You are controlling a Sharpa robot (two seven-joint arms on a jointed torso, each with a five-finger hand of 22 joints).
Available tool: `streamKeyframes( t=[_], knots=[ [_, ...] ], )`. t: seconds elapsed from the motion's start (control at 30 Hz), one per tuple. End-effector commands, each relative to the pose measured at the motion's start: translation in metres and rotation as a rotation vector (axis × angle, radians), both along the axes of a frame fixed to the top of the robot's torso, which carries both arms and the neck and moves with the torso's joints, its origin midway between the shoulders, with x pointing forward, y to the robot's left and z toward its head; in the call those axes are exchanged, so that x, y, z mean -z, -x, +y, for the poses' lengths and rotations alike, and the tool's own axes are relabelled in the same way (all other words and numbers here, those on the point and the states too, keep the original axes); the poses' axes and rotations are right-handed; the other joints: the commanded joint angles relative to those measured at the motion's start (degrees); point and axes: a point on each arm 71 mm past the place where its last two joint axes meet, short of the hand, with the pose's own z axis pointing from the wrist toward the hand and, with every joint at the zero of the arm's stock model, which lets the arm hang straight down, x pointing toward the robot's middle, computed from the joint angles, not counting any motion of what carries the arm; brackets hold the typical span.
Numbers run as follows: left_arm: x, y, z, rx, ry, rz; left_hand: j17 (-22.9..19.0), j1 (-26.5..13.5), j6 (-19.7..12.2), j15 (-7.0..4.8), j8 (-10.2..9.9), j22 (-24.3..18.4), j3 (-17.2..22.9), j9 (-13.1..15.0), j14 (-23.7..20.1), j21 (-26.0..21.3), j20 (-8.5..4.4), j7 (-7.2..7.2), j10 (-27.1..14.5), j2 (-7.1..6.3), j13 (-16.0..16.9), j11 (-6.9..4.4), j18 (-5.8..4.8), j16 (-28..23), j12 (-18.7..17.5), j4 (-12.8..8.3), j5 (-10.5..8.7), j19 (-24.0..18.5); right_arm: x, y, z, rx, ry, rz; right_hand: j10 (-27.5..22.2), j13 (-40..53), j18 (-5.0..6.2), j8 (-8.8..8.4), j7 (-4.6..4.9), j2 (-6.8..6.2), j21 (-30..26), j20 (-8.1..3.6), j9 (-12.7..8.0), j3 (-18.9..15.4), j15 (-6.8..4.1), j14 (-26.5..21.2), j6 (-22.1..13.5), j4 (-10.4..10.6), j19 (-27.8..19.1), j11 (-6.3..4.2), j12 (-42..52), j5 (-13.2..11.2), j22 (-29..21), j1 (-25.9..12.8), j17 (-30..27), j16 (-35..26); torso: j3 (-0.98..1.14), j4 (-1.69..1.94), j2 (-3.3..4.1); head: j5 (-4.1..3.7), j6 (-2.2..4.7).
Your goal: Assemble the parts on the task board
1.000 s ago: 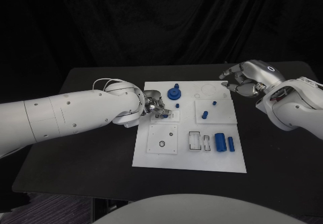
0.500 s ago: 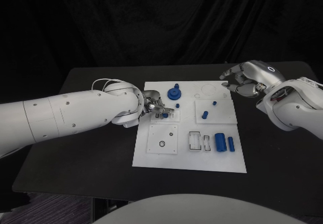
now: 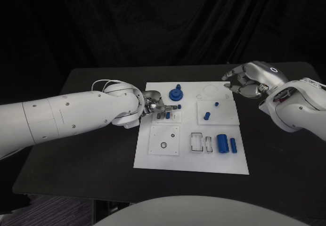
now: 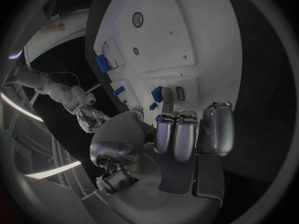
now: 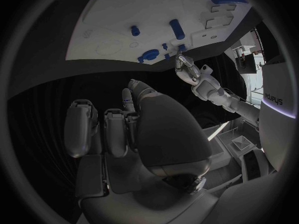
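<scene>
Under the left hand (image 3: 155, 107), fingers curled down over a small blue peg (image 3: 167, 115) on the task board (image 3: 190, 162); can't tell if they grip it. Step looks like seating that peg, already in its slot, so next move is taking the hand away from it. Blue round part (image 3: 176, 94) stands just beyond fingertips. Right hand (image 3: 250, 80) hovers off the board's far corner, fingers curled, holding nothing. Board recess beside the blue cylinders (image 3: 226, 142), well away from both hands, holds nothing.

Matt white task board (image 3: 192, 165), glossy blue plastic parts (image 3: 222, 142)
</scene>
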Motion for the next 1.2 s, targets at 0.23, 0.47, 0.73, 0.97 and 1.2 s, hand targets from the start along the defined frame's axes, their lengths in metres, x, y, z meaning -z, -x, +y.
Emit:
streamKeyframes(
  t=[0.23, 0.47, 0.73, 0.97, 1.2],
  knots=[
    [-0.002, 0.0, -0.002, 0.019, 0.045, -0.023, 15.08, 0.89, -1.44, -0.42, 1.46, 4.66, -2.03, 3.83, 5.84, -0.48, -0.16, -0.04, 5.91, 2.21, 15.04, -0.52, 0.1, 0.15, 0.15, -0.04, 1.44, 0.2, 0.002, -0.001, -0.001, 0.019, 0.006, 0.016, 1.98, 10.82, 0.08, -0.28, 0.08, 0.12, -0.39, 0.33, -0.07, 0.45, 0.3, 4.62, 0.16, -0.08, 0.42, 0.41, -0.42, 0.21, 10.68, 0.37, 9.88, -0.17, 0.01, 0.01, 0.02, 0.09, -0.01],
    [-0.002, 0.0, -0.003, 0.031, 0.049, -0.021, 15.08, 1.82, -1.9, -0.39, 1.48, 4.69, -2.6, 4.77, 5.84, -0.62, -0.15, -0.01, 5.91, 2.88, 15.04, -0.49, 0.12, 0.15, 0.15, -0.1, 2.6, 0.14, 0.002, -0.001, -0.001, 0.019, 0.007, 0.019, 1.98, 10.81, 0.08, -0.31, 0.08, 0.17, -0.39, 0.33, -0.09, 0.51, 0.3, 4.61, 0.15, -0.08, 0.42, 0.41, -0.43, 0.25, 10.68, 0.35, 9.83, -0.22, 0.01, 0.0, 0.0, 0.15, -0.01],
    [-0.007, -0.001, 0.004, -0.008, 0.095, -0.079, 15.08, 7.05, -1.67, -0.53, 1.35, 5.38, -3.5, 6.16, 5.84, -0.34, -0.3, -0.29, 5.91, 2.24, 15.04, -0.71, -0.02, 0.15, 0.15, -0.33, 5.56, 0.69, 0.002, 0.0, -0.003, 0.021, 0.008, 0.02, 1.98, 10.8, 0.09, -0.31, 0.08, 0.18, -0.4, 0.33, -0.09, 0.52, 0.3, 4.61, 0.15, -0.09, 0.42, 0.4, -0.44, 0.25, 10.68, 0.35, 9.83, -0.22, 0.01, -0.01, 0.0, 0.49, -0.01],
    [-0.027, -0.004, 0.017, -0.04, 0.073, -0.131, 15.08, 14.49, -1.54, -0.86, 0.67, 5.91, -2.77, 7.07, 5.84, -0.23, -0.63, -0.67, 5.91, 1.04, 15.04, -1.04, -0.1, 0.15, 0.15, -1.03, 7.76, 1.11, 0.002, 0.001, -0.005, 0.03, 0.007, 0.021, 1.79, 10.58, 0.09, -0.38, 0.09, 0.25, -0.41, 0.34, -0.13, 0.61, 0.29, 4.61, 0.12, -0.07, 0.43, 0.4, -0.63, 0.33, 10.68, 0.26, 9.8, -0.25, 0.01, -0.02, 0.01, 0.68, -0.01],
    [-0.057, -0.014, 0.029, -0.061, -0.025, -0.129, 15.08, 18.2, -1.13, -1.07, 0.35, 6.28, -1.65, 7.45, 5.84, -0.11, -0.78, -0.9, 5.91, 0.35, 15.04, -1.27, -0.19, 0.15, 0.15, -1.71, 8.2, 1.44, 0.002, 0.001, -0.006, 0.037, 0.006, 0.022, 1.51, 10.28, 0.09, -0.43, 0.1, 0.28, -0.42, 0.34, -0.16, 0.66, 0.28, 4.62, 0.09, -0.02, 0.43, 0.39, -0.88, 0.41, 10.68, 0.14, 9.8, -0.24, 0.03, -0.02, 0.01, 0.9, -0.01]
  ],
)
